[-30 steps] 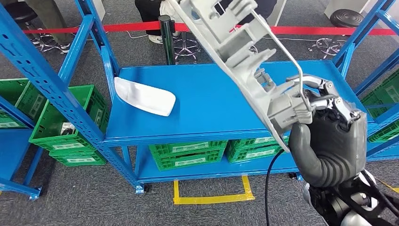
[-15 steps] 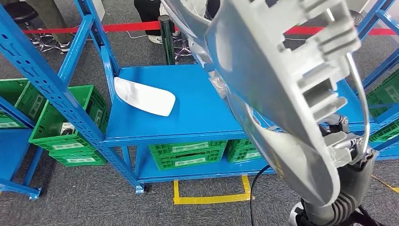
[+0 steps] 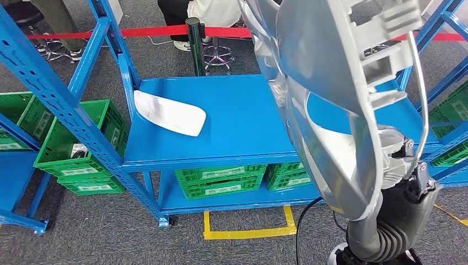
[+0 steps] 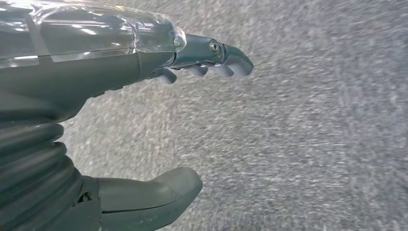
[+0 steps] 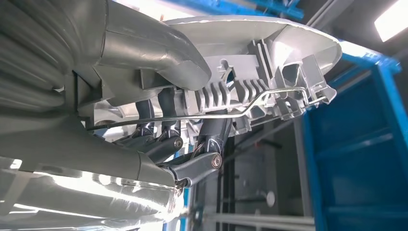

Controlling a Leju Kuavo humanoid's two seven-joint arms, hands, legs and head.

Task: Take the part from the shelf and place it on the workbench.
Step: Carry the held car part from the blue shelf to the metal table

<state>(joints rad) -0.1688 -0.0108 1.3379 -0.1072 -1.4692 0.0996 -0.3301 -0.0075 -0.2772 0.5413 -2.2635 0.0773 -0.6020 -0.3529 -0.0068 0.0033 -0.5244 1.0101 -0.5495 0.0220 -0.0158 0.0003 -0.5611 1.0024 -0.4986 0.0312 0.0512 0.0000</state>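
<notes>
My right hand (image 3: 405,190) grips a large grey plastic part (image 3: 336,94) with ribs, clips and a thin metal wire. It holds the part up close to the head camera, where it hides much of the right side of the blue workbench (image 3: 232,118). In the right wrist view the fingers (image 5: 192,163) curl round the ribbed underside of the part (image 5: 250,72). My left hand (image 4: 144,96) hangs over grey carpet with fingers apart and nothing in it. A second white part (image 3: 170,113) lies on the bench's left end.
Green crates (image 3: 221,179) sit on the bench's lower shelf, with more crates (image 3: 72,143) on the left. A blue shelf post (image 3: 60,102) slants across the left. Yellow tape (image 3: 248,226) marks the floor in front. People stand behind a red barrier tape (image 3: 160,31).
The right hand has lifted and swung the grey part up close to the camera and turned it, so it now covers far more of the bench. The hand has sunk lower in view.
</notes>
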